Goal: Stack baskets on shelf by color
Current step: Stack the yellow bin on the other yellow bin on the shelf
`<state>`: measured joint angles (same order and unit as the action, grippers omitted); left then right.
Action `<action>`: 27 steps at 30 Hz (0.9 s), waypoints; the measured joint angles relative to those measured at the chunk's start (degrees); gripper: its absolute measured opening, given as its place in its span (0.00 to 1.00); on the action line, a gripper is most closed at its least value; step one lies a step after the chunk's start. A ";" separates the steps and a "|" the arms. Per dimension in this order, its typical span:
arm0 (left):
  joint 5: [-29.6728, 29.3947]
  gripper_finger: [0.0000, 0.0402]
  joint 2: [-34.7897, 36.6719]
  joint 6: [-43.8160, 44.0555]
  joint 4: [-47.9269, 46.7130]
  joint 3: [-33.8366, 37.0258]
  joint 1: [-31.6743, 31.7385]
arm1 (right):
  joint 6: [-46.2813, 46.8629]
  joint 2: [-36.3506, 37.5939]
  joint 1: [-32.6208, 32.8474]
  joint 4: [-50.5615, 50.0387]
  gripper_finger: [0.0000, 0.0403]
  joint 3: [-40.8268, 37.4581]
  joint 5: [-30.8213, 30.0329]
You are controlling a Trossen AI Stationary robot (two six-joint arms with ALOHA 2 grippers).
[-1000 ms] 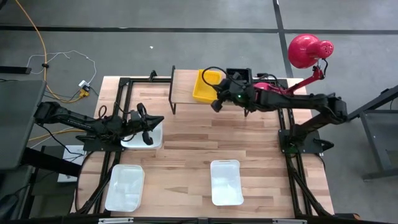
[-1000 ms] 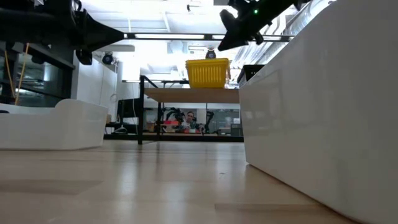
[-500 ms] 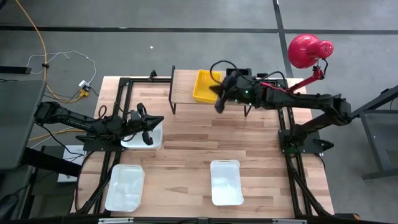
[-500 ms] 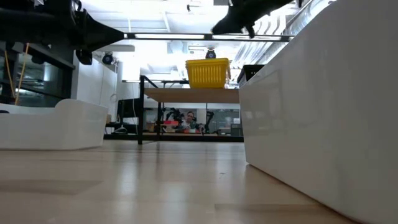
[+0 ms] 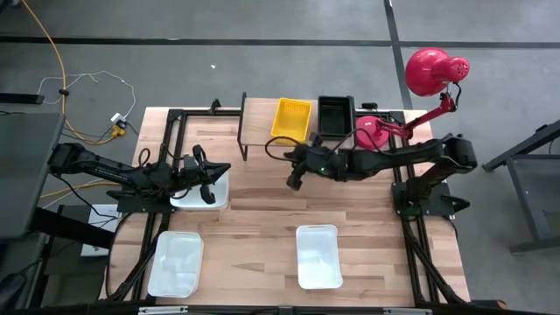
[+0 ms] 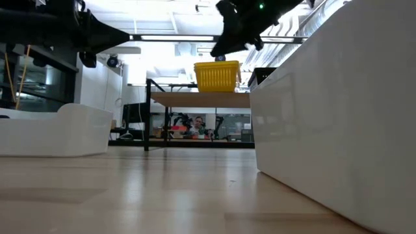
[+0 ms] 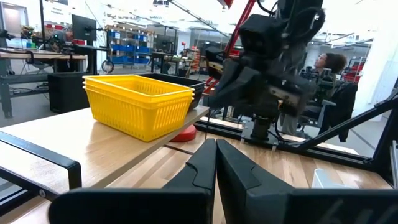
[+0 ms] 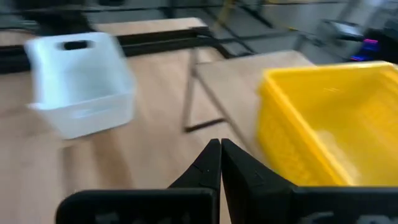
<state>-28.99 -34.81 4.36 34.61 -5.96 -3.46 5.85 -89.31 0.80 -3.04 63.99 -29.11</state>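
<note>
Table centre: right gripper [image 5: 293,179] high, fingers [image 8: 211,163] closed.

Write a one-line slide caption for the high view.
Yellow baskets and black basket on the shelf; shut right gripper hovers nearby; three white baskets remain on the table.

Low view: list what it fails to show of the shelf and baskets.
- Black basket: mostly hidden behind the near white basket.
- Shelf: right end cut off by that same basket.
- Yellow baskets: inside not visible from table height.
- Right hand: only a dark silhouette against the ceiling lights.
</note>
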 joint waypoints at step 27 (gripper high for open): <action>-0.15 0.00 0.00 0.00 -0.02 0.00 0.00 | 6.75 -0.40 -1.55 -8.04 0.00 0.00 -13.94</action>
<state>-29.15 -34.81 4.36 34.59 -5.96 -3.46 12.60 -89.71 -0.75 -11.09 63.99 -43.05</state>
